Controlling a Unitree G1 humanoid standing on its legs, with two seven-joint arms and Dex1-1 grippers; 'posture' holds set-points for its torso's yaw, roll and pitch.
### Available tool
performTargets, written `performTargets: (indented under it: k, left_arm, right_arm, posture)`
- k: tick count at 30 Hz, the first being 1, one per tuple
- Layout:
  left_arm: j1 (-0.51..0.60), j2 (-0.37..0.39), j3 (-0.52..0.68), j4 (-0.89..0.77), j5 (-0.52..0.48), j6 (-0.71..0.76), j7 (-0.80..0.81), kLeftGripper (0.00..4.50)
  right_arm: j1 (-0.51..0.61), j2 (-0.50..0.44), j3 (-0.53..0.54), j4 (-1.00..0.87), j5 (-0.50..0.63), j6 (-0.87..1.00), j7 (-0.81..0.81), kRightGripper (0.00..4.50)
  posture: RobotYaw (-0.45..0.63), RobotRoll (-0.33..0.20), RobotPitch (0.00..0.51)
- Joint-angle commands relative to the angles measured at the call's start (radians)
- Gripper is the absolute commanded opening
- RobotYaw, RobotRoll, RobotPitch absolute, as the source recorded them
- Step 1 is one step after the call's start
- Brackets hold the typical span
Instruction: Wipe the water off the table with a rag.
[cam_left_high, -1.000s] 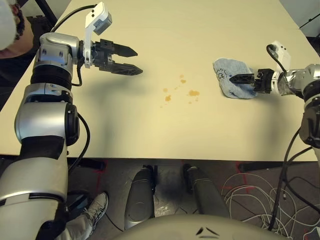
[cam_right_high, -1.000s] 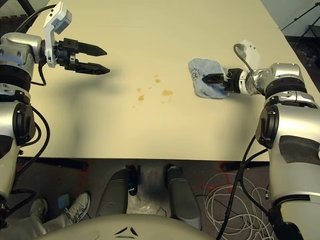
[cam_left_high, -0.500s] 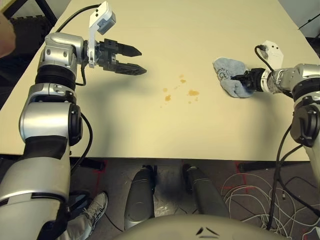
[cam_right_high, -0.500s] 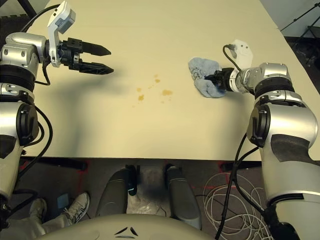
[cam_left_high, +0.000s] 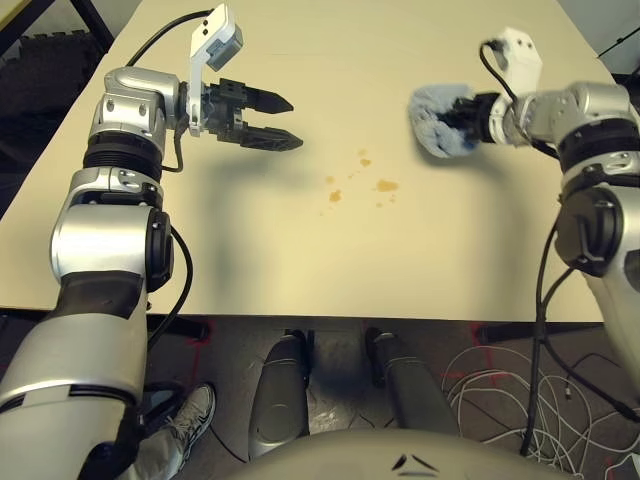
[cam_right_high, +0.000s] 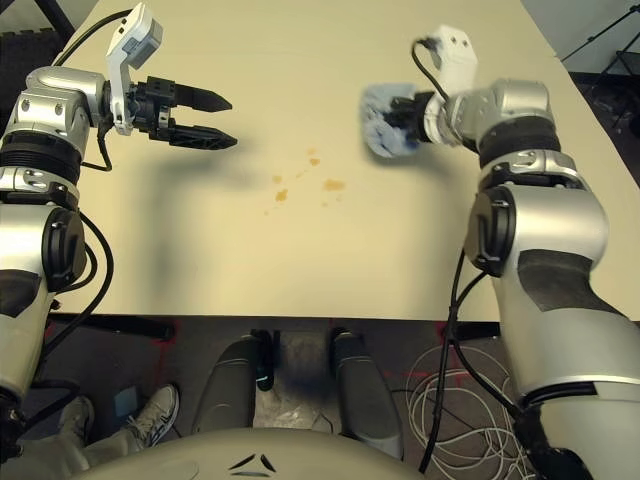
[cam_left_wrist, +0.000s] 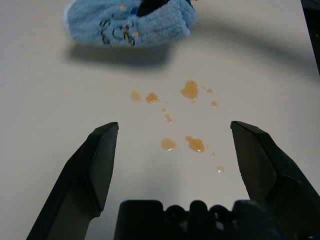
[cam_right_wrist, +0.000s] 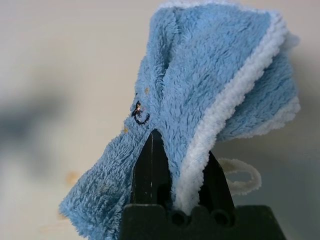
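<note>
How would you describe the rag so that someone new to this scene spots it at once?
Start from the pale beige table and follow the robot's right arm to its right gripper, on the side away from the amber water spots. Bunched in its shut fingers and lifted off the surface is the rag: light blue, fuzzy, white-edged, the only cloth here.

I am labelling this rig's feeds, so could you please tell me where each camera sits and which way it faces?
Head stereo pair: looks down over both silver forearms at the table, the water and the right gripper holding the rag.
Left wrist: looks between the open left gripper fingers at the spots and rag.
Right wrist: along its fingers pinching the rag.
All views share the rag.
</note>
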Motion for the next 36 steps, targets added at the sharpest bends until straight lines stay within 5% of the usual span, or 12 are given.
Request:
performTargets:
  k: [1, 7, 12, 28, 36]
  left_arm:
    - [-0.013, 0.012, -0.008, 0.0, 0.0, -0.012, -0.019, 4.5]
    - [-0.012, 0.016, -0.008, 0.007, 0.003, -0.022, -0.014, 4.5]
    - [0.005, 0.011, -0.008, 0.005, 0.001, -0.021, -0.013, 4.5]
    - [0.025, -0.01, -0.006, 0.0, -0.005, -0.018, -0.011, 4.5]
    - [0.029, -0.018, -0.003, 0.005, -0.007, -0.021, -0.007, 4.5]
  right_arm:
    - [0.079, 0.107, -0.012, -0.219, 0.07, 0.171, -0.08, 0.11]
    - [0.223, 0.295, 0.004, -0.522, 0.137, 0.368, -0.17, 0.11]
    - [0.308, 0.353, 0.035, -0.562, 0.138, 0.361, -0.216, 0.11]
    - [0.339, 0.248, 0.021, -0.415, 0.11, 0.164, -0.33, 0.11]
    - [0.402, 0.102, -0.001, -0.479, 0.112, 0.199, -0.346, 0.11]
  posture:
    - [0.05, 0.0, 0.159]
    - [0.05, 0.0, 0.173]
    - [0.05, 0.0, 0.188]
    - [0.04, 0.0, 0.212]
    - [0.02, 0.0, 0.218]
